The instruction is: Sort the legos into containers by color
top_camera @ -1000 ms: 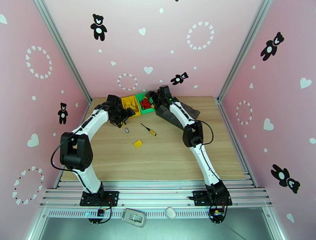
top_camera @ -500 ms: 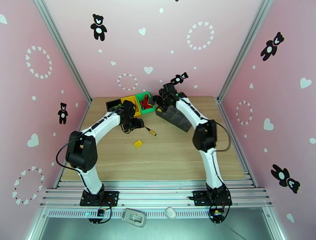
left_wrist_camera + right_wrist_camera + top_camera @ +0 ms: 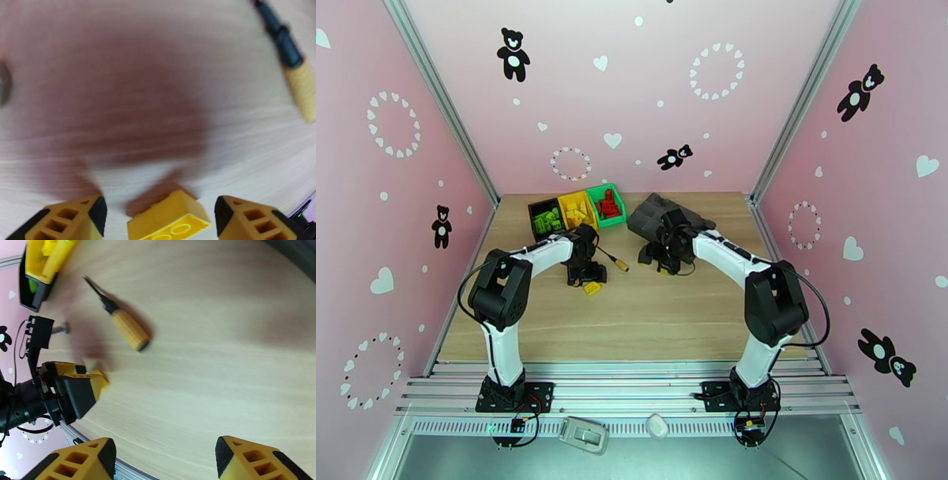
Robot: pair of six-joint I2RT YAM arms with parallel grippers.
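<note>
1. No words, numbers or brand marks can be read anywhere;
2. the pale pink panel walls (image 3: 632, 87) carry picture stickers, black teddy bears (image 3: 513, 54) and white hearts (image 3: 600, 62), none with lettering.

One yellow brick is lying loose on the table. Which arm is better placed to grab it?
Left. The left claw hangs open right over the yellow brick, which lies between its fingers. The right claw, also open, is farther off, on the other side of the screwdriver.
</note>
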